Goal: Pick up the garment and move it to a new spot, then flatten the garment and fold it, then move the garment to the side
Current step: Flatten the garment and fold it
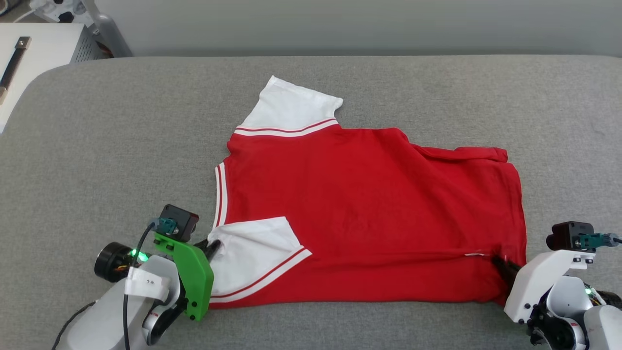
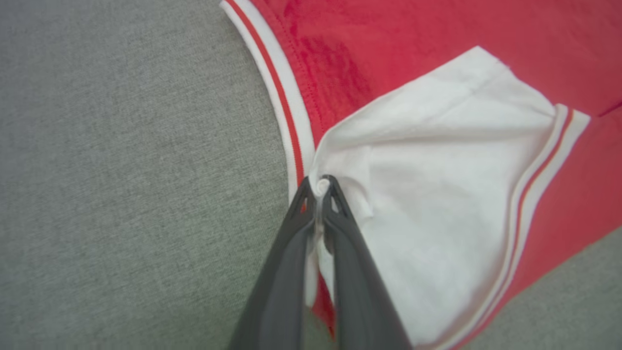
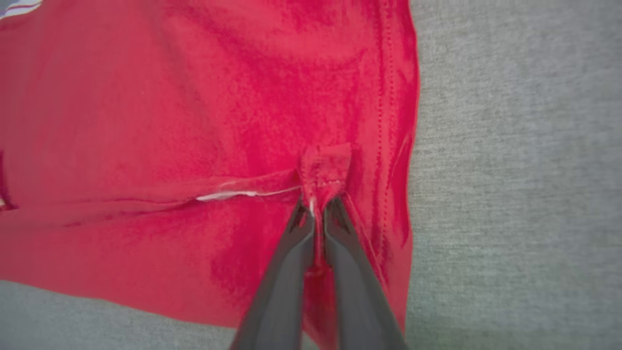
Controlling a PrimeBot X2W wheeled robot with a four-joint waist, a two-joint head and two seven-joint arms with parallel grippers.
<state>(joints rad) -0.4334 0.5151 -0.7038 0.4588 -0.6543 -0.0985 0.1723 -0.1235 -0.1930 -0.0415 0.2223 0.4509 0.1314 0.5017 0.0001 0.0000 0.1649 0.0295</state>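
The red shirt (image 1: 369, 204) lay flat on the grey surface (image 1: 97, 146), its long axis running from one gripper to the other. The left gripper (image 2: 319, 187) was pinched closed on the white sleeve (image 2: 437, 194). The right gripper (image 3: 316, 206) was clamped on a red hem fold (image 3: 324, 167). Most of the cloth lay ahead of both fingertips, so the fold likely went forward, with the two arms equally near.

red garment (image 1: 369, 204), white sleeves, red-striped trim
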